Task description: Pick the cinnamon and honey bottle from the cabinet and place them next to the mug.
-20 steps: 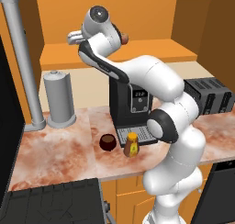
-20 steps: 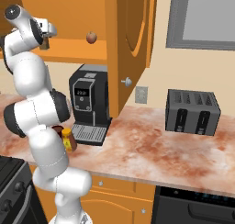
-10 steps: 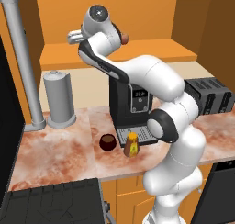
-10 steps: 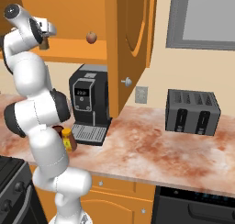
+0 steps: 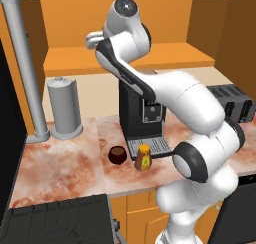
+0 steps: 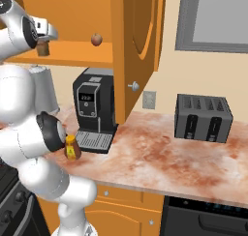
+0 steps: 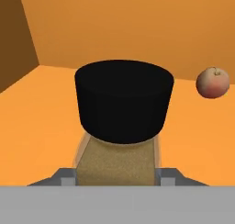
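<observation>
A black coffee machine [image 6: 94,111], grey toaster [image 6: 202,118] and paper-towel roll [image 5: 64,108] stand on the counter [image 6: 160,157].

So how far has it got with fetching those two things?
About halfway. The honey bottle already stands on the counter beside the mug. The end effector is up at the cabinet shelf with the cinnamon between its fingers; whether it grips yet is unclear. Carrying the jar down remains.

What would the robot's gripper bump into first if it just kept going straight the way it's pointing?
The cinnamon jar: it stands right at the gripper, between the fingertips. Past it, probably the cabinet back wall. The apple sits off to one side, out of that line.
</observation>
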Controlling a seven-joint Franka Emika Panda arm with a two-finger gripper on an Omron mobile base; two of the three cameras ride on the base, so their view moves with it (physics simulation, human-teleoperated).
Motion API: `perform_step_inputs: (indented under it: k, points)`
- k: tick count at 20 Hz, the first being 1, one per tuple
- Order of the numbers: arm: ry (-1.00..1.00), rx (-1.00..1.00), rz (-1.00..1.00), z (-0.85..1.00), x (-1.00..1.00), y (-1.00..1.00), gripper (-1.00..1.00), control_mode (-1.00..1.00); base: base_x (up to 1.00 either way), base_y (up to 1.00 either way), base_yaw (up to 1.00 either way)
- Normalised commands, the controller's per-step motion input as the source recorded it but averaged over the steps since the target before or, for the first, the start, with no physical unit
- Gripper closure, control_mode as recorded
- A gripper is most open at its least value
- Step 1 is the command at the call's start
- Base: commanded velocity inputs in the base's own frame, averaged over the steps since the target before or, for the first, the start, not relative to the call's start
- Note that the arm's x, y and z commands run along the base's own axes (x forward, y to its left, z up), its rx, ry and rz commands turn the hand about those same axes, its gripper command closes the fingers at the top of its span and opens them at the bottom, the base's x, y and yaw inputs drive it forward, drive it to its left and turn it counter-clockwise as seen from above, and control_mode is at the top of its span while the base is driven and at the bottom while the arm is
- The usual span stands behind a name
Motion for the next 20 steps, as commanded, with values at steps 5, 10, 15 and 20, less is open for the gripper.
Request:
perform_step_inputs:
  k: [5, 10, 15, 20]
  points:
    - [0.0, 0.07, 0.0, -0.29, -1.0, -0.74, 1.0, -1.0, 0.0, 0.0, 0.0]
    - [0.0, 0.03, 0.05, -0.45, -1.0, -0.83, 1.0, -1.0, 0.0, 0.0, 0.0]
    - [0.0, 0.0, 0.12, -0.43, -0.91, -0.73, 1.0, -1.0, 0.0, 0.0, 0.0]
    - [0.0, 0.0, 0.23, -0.43, -0.5, -0.68, 1.0, -1.0, 0.0, 0.0, 0.0]
